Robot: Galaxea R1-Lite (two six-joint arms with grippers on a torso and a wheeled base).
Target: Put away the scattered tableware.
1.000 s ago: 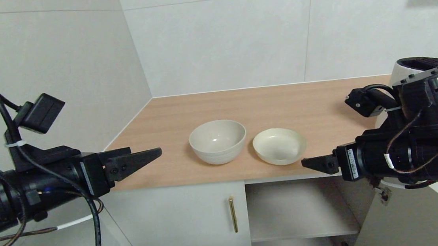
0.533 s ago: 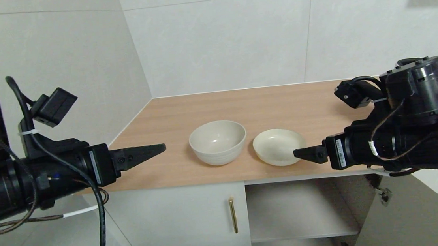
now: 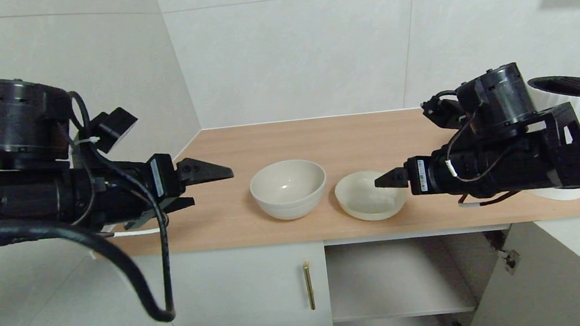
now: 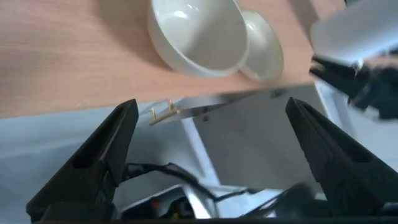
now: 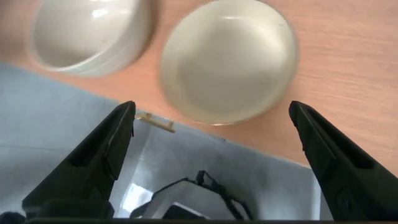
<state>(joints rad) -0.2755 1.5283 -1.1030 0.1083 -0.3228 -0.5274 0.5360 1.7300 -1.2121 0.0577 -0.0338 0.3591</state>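
Bowl (image 3: pixel 288 188), dish (image 3: pixel 370 194), wooden counter (image 3: pixel 350 136), tiled walls (image 3: pixel 290 47)

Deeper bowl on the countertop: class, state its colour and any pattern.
The deeper bowl is plain off-white, with faint horizontal ridges near its base; the head view shows it best.

Legible text, numbers, signs: none

Print present but too small to read:
- white sticker (image 3: pixel 155 176) on the body of the left gripper (image 3: pixel 213 187), with dark marks on it
- second white sticker (image 3: pixel 422 176) on the body of the right gripper (image 3: pixel 379 182), also with dark marks
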